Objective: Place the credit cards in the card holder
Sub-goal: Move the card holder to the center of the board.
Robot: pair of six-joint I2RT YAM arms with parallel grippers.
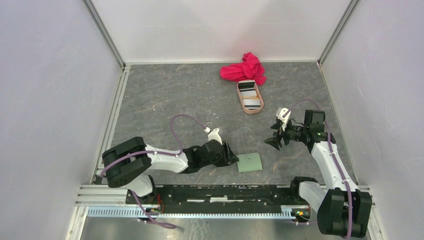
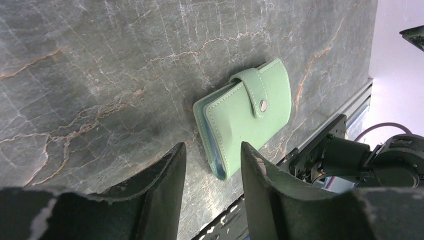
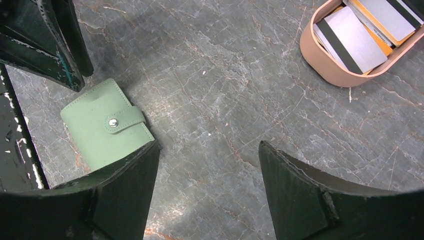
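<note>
The sage-green card holder [image 1: 249, 162] lies snapped shut near the table's front edge; it also shows in the left wrist view [image 2: 248, 116] and the right wrist view [image 3: 104, 131]. My left gripper [image 1: 231, 153] is open and empty, low on the table just left of the holder, its jaws astride the holder's near corner [image 2: 212, 155]. My right gripper [image 1: 275, 139] is open and empty, raised to the right of the holder [image 3: 207, 150]. The credit cards [image 1: 250, 95], white-grey with black stripes and one orange-yellow [image 3: 372, 22], lie in the pinkish-tan oval tray [image 1: 244, 107].
A crumpled red cloth [image 1: 245, 69] lies behind the tray at the back of the table. The tray also shows at the top right of the right wrist view [image 3: 325, 62]. White walls stand on three sides, and a metal rail [image 1: 210, 192] runs along the front edge.
</note>
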